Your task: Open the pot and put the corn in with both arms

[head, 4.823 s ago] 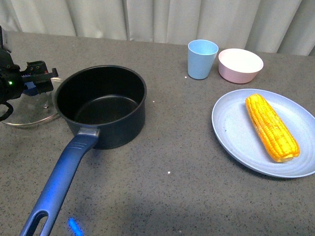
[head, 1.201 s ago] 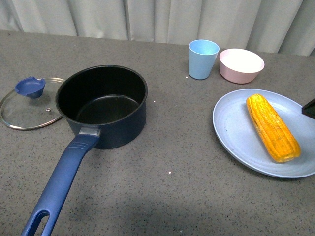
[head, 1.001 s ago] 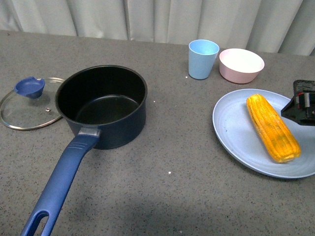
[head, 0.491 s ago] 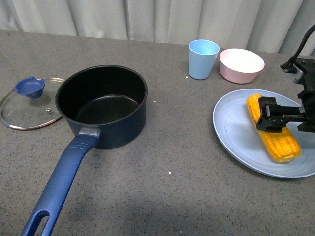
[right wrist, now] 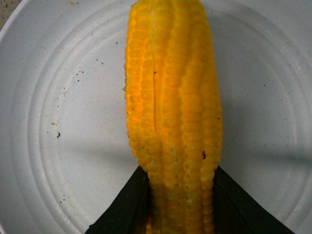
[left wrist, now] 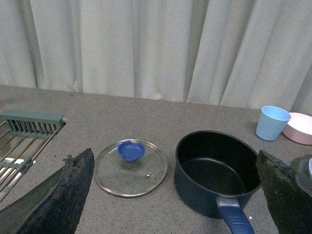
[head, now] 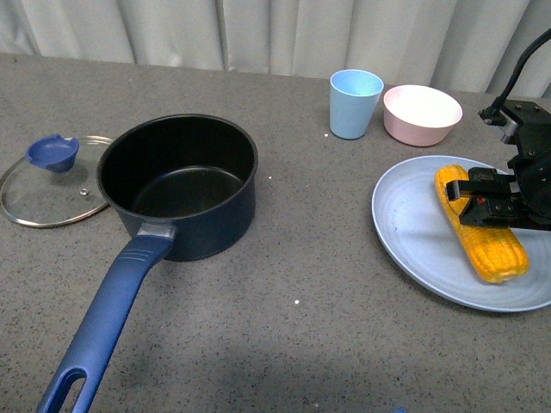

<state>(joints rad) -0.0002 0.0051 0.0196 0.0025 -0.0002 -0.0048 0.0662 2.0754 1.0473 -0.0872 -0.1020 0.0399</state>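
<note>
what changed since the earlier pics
The left gripper left the lid and pulled back out of the front view, open. The right gripper came in from the right and now has its fingers against both sides of the corn, which still lies on the plate. The pot, lid, cup and bowl stayed put.

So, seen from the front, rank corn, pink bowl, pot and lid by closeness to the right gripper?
1. Corn: between fingers of the right gripper.
2. Pink bowl: just behind.
3. Pot: far left.
4. Lid: leftmost, past pot.
</note>
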